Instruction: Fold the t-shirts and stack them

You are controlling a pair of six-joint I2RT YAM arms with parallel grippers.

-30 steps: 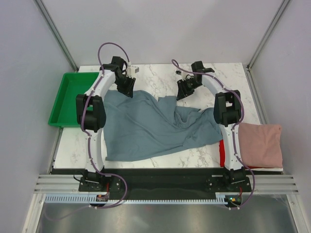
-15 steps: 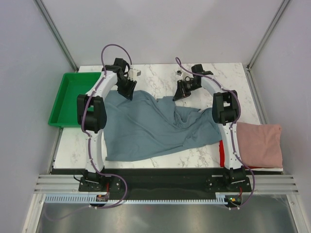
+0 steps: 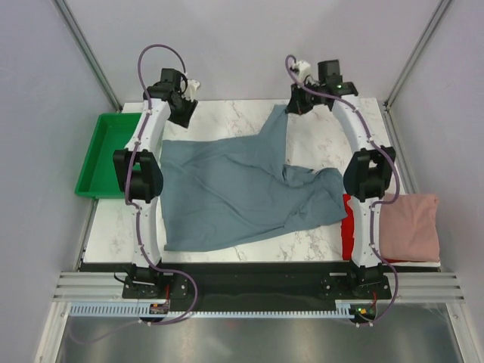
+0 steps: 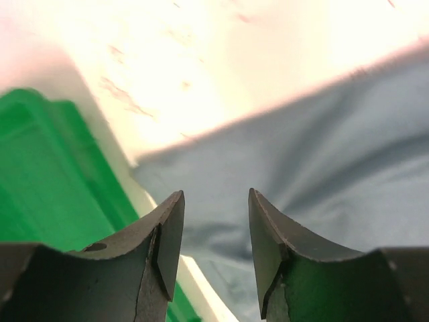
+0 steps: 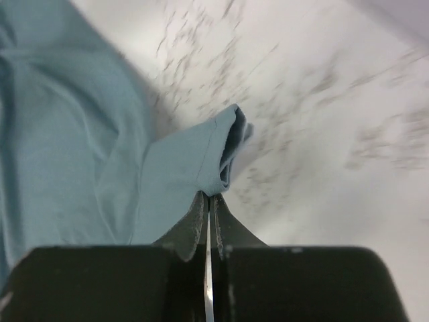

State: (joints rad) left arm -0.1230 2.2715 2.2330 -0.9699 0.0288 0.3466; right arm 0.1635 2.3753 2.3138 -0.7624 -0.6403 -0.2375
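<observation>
The slate blue-grey t-shirt lies spread and rumpled across the marble table. One far corner of it is drawn up toward the back edge, where my right gripper is shut on its hem. In the right wrist view the jaws pinch that folded hem. My left gripper hovers open above the shirt's far-left corner, nothing between its fingers, with the cloth below. A folded dusty pink t-shirt rests at the right edge on a red t-shirt.
A green plastic tray stands on the table's left side, also seen beside the left fingers as a green tray. Bare marble shows along the back edge. Frame posts and grey walls close in the back corners.
My right gripper has shut on the shirt's hem and pulled it toward the back edge. The left gripper has opened wider and moved back from the shirt's far-left corner.
</observation>
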